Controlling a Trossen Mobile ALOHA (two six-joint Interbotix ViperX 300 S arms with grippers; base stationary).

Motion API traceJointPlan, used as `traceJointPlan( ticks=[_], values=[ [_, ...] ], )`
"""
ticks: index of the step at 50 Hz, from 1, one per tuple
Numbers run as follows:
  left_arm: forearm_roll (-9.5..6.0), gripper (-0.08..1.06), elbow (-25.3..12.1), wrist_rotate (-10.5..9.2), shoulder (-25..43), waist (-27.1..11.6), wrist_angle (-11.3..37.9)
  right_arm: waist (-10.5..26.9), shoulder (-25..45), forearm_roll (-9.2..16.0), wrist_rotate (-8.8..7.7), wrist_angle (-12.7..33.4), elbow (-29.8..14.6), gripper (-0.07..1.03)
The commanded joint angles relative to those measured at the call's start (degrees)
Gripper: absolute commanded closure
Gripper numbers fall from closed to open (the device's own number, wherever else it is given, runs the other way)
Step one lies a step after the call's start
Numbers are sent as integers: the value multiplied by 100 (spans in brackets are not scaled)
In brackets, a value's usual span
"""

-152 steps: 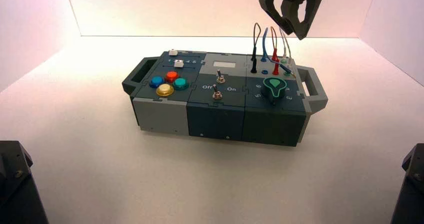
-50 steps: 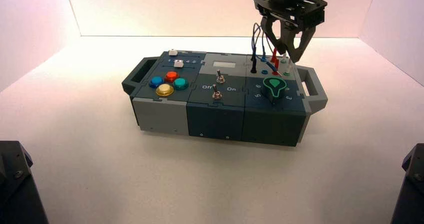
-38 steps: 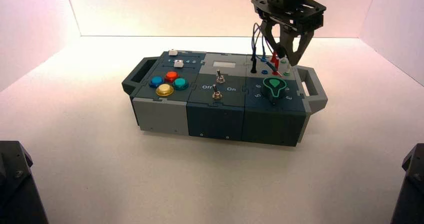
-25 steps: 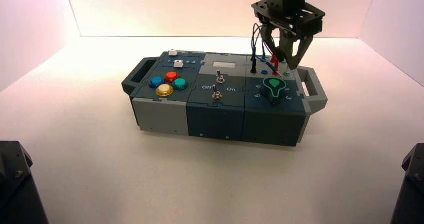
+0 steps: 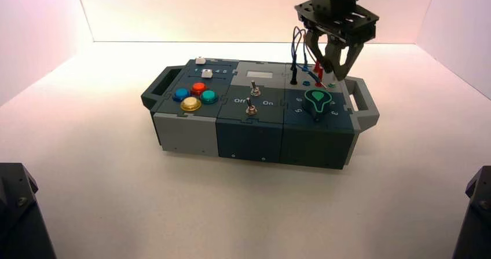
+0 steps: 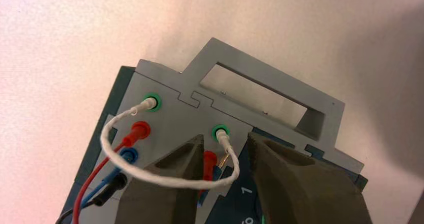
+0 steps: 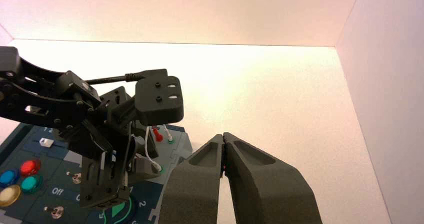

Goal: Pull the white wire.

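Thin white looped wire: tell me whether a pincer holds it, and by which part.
Nothing is held: the left pincer, over the box's far right, stands open astride the thin white wire; the right pincer, parked at right, is shut.

Box (image 5: 249,134) mid-frame in high view, on table (image 5: 202,212). Handles at both ends: one left (image 5: 155,85), one right (image 5: 370,115). Sliders (image 5: 206,73) at box's upper left, four buttons (image 5: 191,104) clustered before them. Two switches (image 5: 251,107) mid-box, one behind the other; display window (image 5: 259,75) behind both. Knob (image 5: 317,101) right of switches, plugged wires (image 5: 294,56) behind it. Looped wire (image 6: 145,176) spans two sockets near right handle. Left gripper (image 5: 334,75) above box's upper right; right gripper (image 7: 223,138) in lower middle of right wrist view.
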Motion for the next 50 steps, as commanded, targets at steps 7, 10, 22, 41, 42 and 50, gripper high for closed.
traceJointPlan(
  ticks=[7,10,22,41,42,50],
  values=[
    [-9,59,-176,44,-35,-35,18,-35,62,0,35,-35,-105,99],
    [-18,101,-176,53,0,-26,9,-35,44,0,35,-35,-105,99],
    [-18,100,-176,53,26,-26,-9,-35,18,-9,35,-35,-105,99],
    [-18,101,-299,167,-404,-35,0,-35,9,0,35,-35,-97,99],
    [-18,101,-308,158,-422,-26,0,-35,18,0,35,-35,-105,99],
    [-18,101,-316,158,-536,-26,0,-35,18,0,35,-35,-105,99]
  ],
)
